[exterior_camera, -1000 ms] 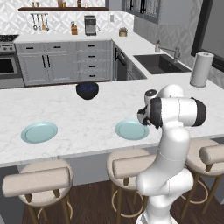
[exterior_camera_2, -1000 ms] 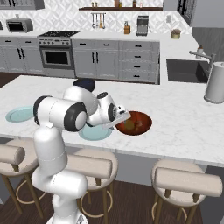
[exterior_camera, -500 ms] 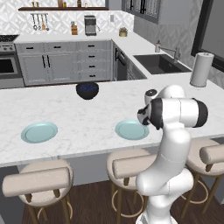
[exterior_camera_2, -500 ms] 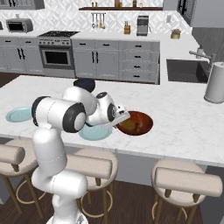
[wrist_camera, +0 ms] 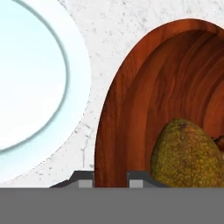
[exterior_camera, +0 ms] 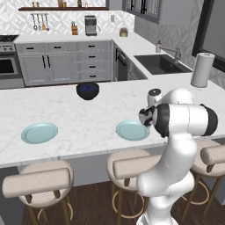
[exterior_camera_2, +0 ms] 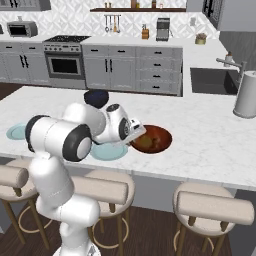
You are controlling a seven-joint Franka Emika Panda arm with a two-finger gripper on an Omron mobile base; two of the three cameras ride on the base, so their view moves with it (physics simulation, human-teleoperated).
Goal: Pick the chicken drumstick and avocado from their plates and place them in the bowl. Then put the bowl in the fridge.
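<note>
The reddish-brown bowl (exterior_camera_2: 159,138) (wrist_camera: 144,100) sits on the island counter, right of the near pale blue plate (exterior_camera_2: 107,151) (wrist_camera: 30,87) (exterior_camera: 132,130). The avocado (wrist_camera: 186,153) lies inside the bowl. An orange-brown sliver at the hand view's right edge may be the chicken drumstick (wrist_camera: 220,142). My gripper (exterior_camera_2: 137,131) (wrist_camera: 110,178) is shut on the bowl's near rim, one fingertip (wrist_camera: 83,178) outside the wall and one inside. The second plate (exterior_camera: 39,132) (exterior_camera_2: 15,131) lies bare far to the left. The fridge is out of view.
A small dark blue bowl (exterior_camera: 88,90) (exterior_camera_2: 96,97) stands at the island's far side. A paper towel roll (exterior_camera: 202,69) (exterior_camera_2: 246,95) stands right, near the sink (exterior_camera: 160,63). Padded stools (exterior_camera: 37,182) line the near edge.
The jaws have closed onto the bowl's rim. The arm has shifted; the bowl and plates stand where they were.
</note>
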